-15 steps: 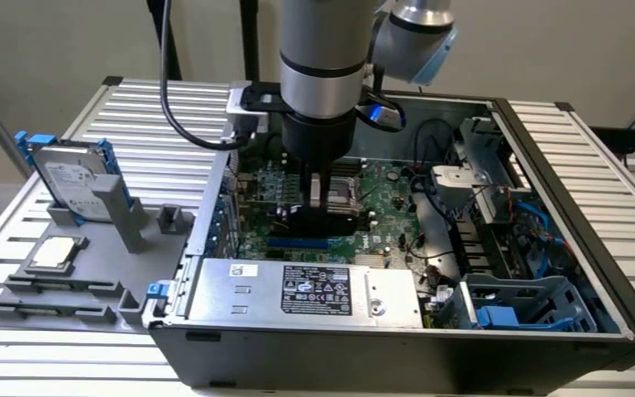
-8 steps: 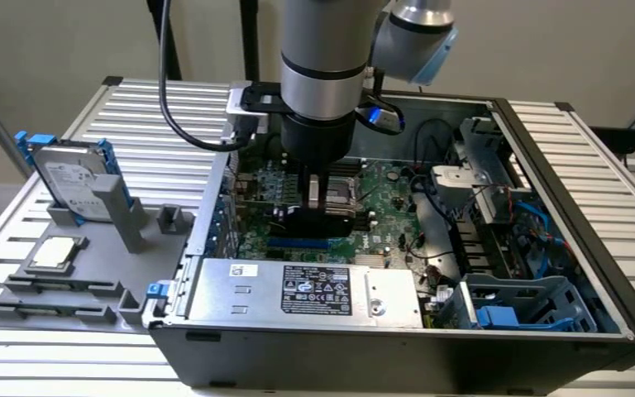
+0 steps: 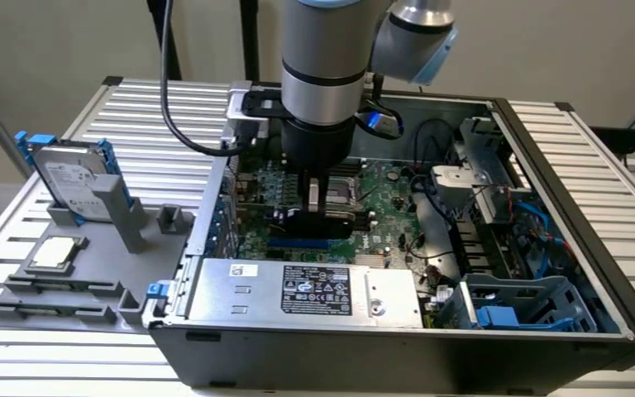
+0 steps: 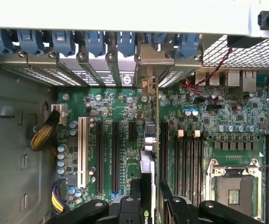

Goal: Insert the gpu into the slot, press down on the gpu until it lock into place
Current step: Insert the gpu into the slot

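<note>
Black fingers (image 4: 169,198) sit closest to the lens, one on each flank of the gpu (image 4: 147,170). My gripper (image 4: 148,200) is clamped on the card. The card stands on edge between the pads, and its far end reaches toward the row of blue clips (image 4: 95,42) on the case's rear wall.

Wrist view:
- Green motherboard (image 4: 111,107) lies under the card.
- Black expansion slots (image 4: 99,154) run parallel on one side of the card.
- Black memory slots (image 4: 186,163) and the silver CPU socket (image 4: 235,189) are on the other side.

Exterior view:
- I hang straight down into the open case (image 3: 560,112), gripper (image 3: 320,217) low over the board.
- The gpu (image 3: 329,225) is a dark block in my grasp.
- The slot (image 3: 295,245), a blue strip, lies directly below the card at 6 o'clock, very close.
- I cannot tell whether the card's edge is touching or seated.
- The power supply (image 3: 307,289) is further out at 6 o'clock.
- The hard drive (image 3: 75,178) stands upright in its grey holder at 9 o'clock, well apart, outside the case.
</note>
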Controlling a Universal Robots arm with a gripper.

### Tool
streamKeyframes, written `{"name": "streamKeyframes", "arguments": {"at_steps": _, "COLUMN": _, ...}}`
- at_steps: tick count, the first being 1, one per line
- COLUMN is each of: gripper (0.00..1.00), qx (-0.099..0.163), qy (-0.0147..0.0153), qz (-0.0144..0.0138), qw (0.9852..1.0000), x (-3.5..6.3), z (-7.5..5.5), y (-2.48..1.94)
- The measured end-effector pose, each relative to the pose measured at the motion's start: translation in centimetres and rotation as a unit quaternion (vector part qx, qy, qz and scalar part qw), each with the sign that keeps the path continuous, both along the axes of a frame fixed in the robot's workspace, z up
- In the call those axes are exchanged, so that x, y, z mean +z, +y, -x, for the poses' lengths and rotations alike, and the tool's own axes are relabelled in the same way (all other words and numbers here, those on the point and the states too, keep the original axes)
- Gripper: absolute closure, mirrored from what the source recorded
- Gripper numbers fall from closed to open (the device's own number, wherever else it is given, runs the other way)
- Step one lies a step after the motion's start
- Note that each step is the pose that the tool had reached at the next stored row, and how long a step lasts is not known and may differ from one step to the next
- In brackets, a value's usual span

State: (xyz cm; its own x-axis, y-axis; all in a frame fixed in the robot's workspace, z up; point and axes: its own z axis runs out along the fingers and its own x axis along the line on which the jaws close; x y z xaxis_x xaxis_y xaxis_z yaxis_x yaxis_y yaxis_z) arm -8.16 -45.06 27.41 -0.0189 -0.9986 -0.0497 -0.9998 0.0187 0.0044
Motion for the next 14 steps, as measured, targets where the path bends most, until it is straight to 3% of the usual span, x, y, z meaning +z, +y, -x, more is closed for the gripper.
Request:
{"name": "streamKeyframes", "arguments": {"at_steps": 6, "gripper": 0.74, "qx": 0.001, "qy": 0.0061, "qz": 0.0003, "qw": 1.0, "x": -0.27, "z": -0.07, "y": 0.0}}
{"name": "streamKeyframes", "arguments": {"at_steps": 14, "gripper": 0.74, "qx": 0.001, "qy": 0.0065, "qz": 0.0004, "qw": 1.0, "x": -0.56, "z": -0.12, "y": 0.0}}
